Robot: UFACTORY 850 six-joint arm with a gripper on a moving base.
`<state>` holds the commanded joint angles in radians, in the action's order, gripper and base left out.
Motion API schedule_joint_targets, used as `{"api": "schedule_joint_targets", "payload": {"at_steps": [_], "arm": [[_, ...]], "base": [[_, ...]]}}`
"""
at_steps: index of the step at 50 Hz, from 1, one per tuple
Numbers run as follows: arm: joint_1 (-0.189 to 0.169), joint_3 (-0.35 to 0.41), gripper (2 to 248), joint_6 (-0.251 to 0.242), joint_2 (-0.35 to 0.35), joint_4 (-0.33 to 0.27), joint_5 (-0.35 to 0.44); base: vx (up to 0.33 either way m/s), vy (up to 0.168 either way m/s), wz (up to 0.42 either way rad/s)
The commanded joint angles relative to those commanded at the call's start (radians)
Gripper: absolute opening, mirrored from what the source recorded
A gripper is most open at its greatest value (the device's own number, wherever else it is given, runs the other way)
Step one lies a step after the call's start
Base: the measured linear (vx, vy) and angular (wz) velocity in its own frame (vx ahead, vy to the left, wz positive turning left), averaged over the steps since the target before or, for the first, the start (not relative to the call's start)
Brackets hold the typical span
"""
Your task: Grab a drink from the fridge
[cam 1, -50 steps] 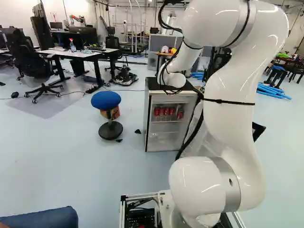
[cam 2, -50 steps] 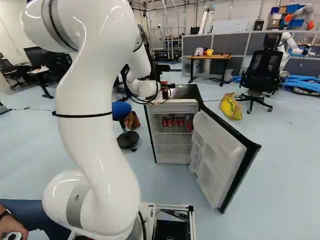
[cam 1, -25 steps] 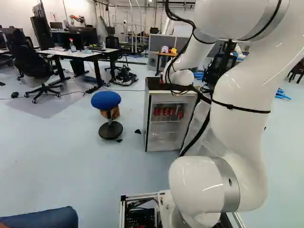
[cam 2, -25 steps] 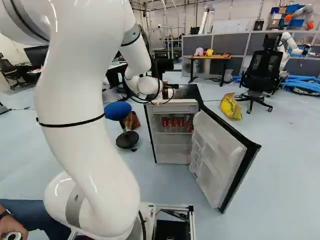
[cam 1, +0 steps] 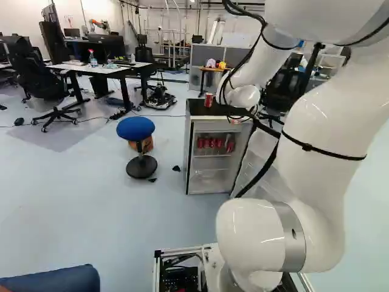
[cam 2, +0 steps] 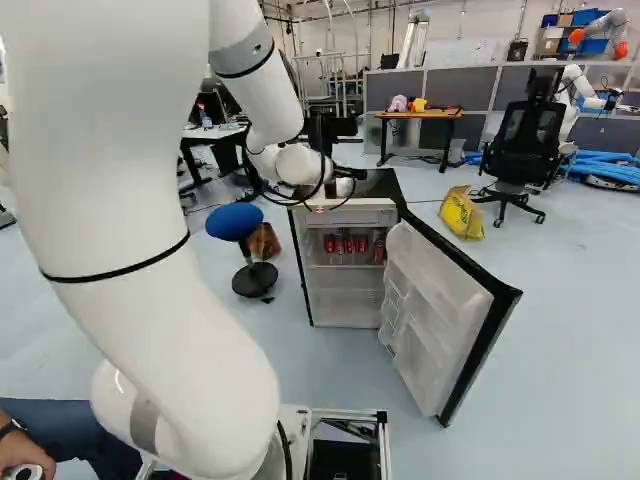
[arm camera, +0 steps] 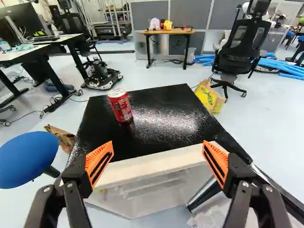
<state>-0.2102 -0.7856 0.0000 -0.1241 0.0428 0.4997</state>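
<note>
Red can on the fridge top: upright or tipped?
Upright. The can stands on its base on the black top, lid facing up, label side-on.

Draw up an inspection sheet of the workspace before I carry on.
Surface: black fridge top, with one red can upright on it, ahead of the gripper.
Job's things: fridge door open; more red cans on a shelf inside.
Clutter: blue stool and brown bag beside the fridge; yellow bag on the floor beyond.
Gripper: open, nothing between its fingers.
Cables: black cables hang along the arm; thin cable on the floor behind the stool.
Surroundings: a person's hand near the base; desk and office chair farther off.
</note>
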Motion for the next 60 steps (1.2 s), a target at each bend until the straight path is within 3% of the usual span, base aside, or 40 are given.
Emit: {"api": "schedule_joint_targets", "payload": {"at_steps": [26,60], "arm": [[-0.076,0.066,247,0.000,0.121,0.000,-0.082],[-0.189,0.133,247,0.000,0.189,0.000,-0.166]], "base": [[0.000,0.000,0.000],[0.000,0.000,0.000]]}}
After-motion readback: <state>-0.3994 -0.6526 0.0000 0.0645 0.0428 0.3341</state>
